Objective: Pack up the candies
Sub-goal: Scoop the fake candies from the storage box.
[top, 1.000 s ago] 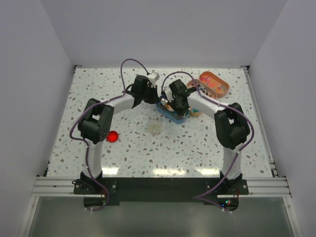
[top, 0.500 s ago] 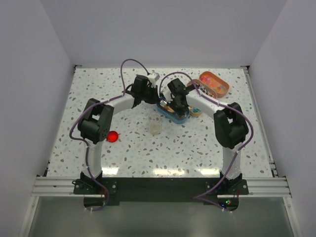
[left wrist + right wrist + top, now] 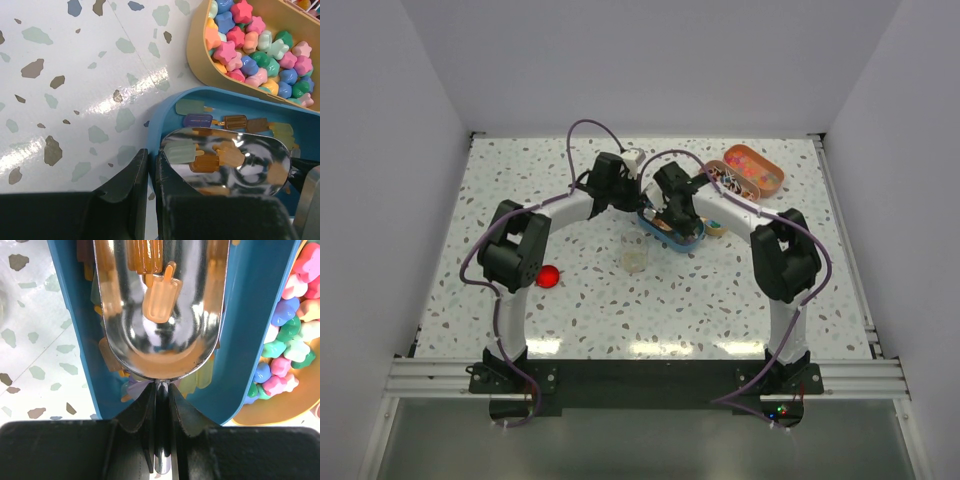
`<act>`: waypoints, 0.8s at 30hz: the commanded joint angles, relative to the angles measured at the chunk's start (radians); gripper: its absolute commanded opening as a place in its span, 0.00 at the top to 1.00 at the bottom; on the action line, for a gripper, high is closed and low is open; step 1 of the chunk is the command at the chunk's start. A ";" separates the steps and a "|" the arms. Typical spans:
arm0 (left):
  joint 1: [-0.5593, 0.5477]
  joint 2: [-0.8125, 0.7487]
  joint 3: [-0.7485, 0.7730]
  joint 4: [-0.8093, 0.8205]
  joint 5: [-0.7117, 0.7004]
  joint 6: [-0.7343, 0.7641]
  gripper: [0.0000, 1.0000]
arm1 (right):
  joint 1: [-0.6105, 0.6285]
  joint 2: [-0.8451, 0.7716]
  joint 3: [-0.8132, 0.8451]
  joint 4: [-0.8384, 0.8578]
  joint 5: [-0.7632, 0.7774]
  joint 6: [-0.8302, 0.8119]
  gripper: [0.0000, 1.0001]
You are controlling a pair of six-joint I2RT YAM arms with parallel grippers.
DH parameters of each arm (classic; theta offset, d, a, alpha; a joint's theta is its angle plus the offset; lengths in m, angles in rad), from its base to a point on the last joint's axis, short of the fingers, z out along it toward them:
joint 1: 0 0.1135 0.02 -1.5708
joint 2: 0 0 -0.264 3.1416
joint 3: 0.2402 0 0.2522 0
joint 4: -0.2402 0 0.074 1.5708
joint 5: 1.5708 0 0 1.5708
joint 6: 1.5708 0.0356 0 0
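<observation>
Pinching the thin handle of the scoop, the right gripper is closed narrowly. The scoop's bowl is held inside the blue tin, with several candies carried in it. The tin's near rim seems to be clamped by the left gripper. Star-shaped candies are heaped in the yellow tin just beside the blue tin.

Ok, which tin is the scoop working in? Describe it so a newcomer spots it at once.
On the speckled table, look towards the far middle, just beyond the clear cup and to its right. The blue tin there holds flat popsicle-shaped candies and the metal scoop; the yellow tin beside it holds star-shaped sweets instead.
</observation>
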 commanded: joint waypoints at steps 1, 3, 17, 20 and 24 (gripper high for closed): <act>-0.002 -0.067 0.047 0.073 0.031 -0.006 1.00 | -0.002 -0.018 0.005 0.025 -0.035 0.021 1.00; -0.002 -0.058 0.036 0.084 0.037 -0.021 1.00 | -0.006 -0.017 -0.005 0.051 -0.030 0.032 1.00; 0.003 -0.044 0.005 0.131 0.038 -0.071 0.78 | -0.045 0.023 -0.049 0.113 -0.013 0.046 1.00; 0.007 -0.053 -0.003 0.142 0.040 -0.080 0.73 | -0.045 0.023 -0.051 0.116 -0.016 0.044 1.00; 0.013 -0.069 -0.010 0.146 0.040 -0.089 0.65 | -0.045 0.008 -0.048 0.113 -0.018 0.044 1.00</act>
